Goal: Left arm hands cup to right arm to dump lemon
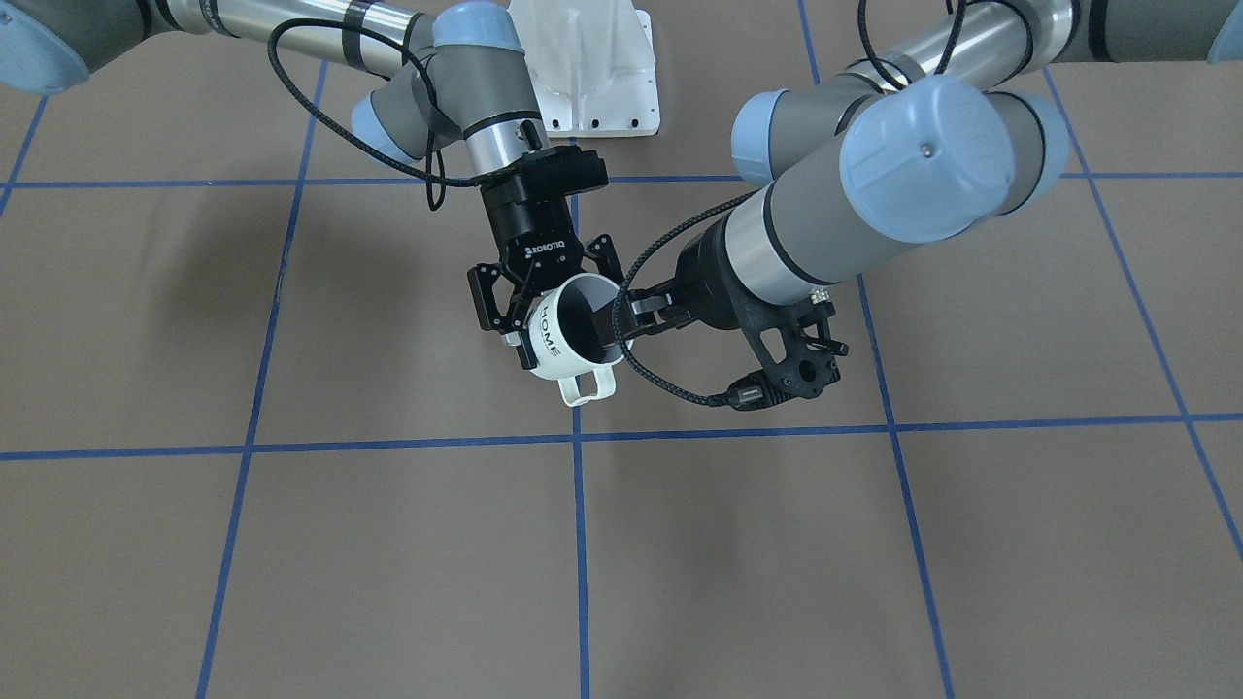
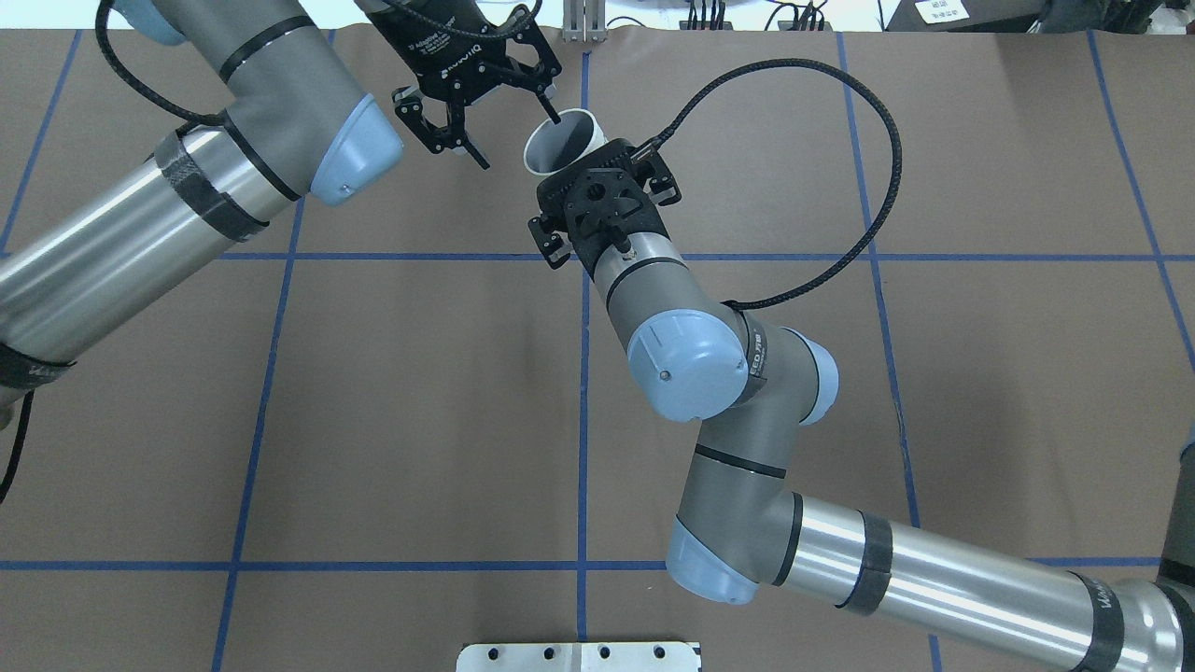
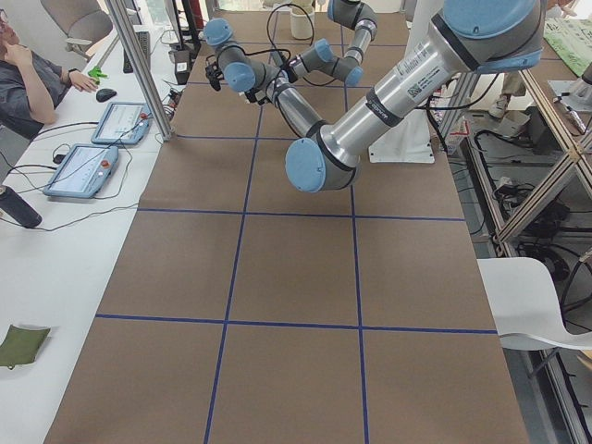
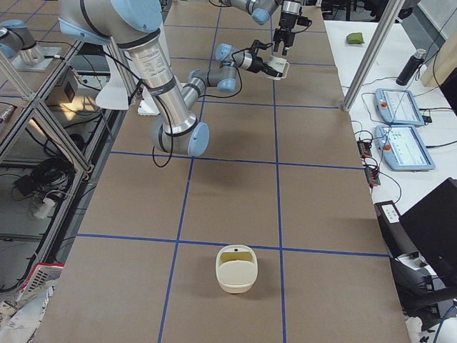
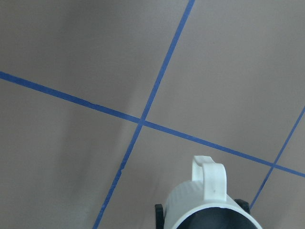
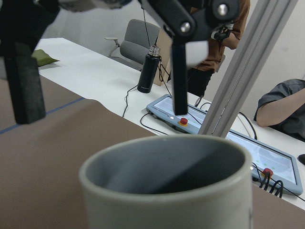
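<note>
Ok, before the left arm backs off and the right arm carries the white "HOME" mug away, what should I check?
1. Right gripper clamped on the white loop-handled "HOME" mug: ok, its fingers flank the body.
2. Left gripper open: ok, jaws spread wide.
3. Left fingertip clear of the mug's rim: cannot tell; it hangs right at the mouth.
4. The lemon inside the mug: cannot tell; only grey interior shows.
5. Likely dump target, the cream handled tub, standing on the brown table: ok.

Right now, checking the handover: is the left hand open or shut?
Open: left hand fingers spread wide, one by the cup rim.
</note>
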`<state>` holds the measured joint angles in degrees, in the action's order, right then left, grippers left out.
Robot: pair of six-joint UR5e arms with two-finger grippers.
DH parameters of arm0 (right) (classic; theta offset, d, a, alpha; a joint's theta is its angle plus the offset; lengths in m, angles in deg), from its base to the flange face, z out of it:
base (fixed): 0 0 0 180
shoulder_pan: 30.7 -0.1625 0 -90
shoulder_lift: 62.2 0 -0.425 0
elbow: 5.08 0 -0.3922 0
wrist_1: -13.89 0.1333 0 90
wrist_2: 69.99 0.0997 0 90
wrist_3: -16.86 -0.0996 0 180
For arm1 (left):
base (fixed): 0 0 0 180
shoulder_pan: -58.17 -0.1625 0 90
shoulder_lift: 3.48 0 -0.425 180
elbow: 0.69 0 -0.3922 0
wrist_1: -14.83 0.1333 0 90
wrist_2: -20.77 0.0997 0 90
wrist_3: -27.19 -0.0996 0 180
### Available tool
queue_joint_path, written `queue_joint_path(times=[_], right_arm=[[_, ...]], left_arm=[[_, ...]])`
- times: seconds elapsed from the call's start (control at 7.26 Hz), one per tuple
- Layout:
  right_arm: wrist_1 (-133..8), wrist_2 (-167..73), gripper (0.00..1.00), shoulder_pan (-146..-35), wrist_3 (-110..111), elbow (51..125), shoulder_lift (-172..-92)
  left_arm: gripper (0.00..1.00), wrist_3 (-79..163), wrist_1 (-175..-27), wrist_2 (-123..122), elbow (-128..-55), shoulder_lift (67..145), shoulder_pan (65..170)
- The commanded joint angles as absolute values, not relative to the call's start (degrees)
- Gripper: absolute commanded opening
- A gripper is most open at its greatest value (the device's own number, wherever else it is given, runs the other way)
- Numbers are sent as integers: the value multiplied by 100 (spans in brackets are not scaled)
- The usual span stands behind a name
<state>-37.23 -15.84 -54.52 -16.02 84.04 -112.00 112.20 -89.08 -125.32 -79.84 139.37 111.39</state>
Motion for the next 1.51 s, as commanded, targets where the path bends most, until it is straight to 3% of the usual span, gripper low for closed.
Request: queue_joint_path(times=[0.0, 0.55, 1.24, 1.38], right_arm=[[-3937, -1585, 28, -5452, -1715, 8404, -11124], [-3946, -1585, 28, -5487, -1716, 8404, -11124], [-3946, -1585, 28, -5504, -1716, 8404, -11133], [-3937, -1585, 30, -5504, -1716, 8404, -11133]], left_arm=[[73, 11227, -8976, -12531, -8014, 13917, 11056], [35, 11218, -8976, -12540, -8005, 13899, 11055], [31, 11201, -8976, -12540, -8014, 13890, 11047], [18, 11201, -8976, -12540, -8014, 13890, 11047]])
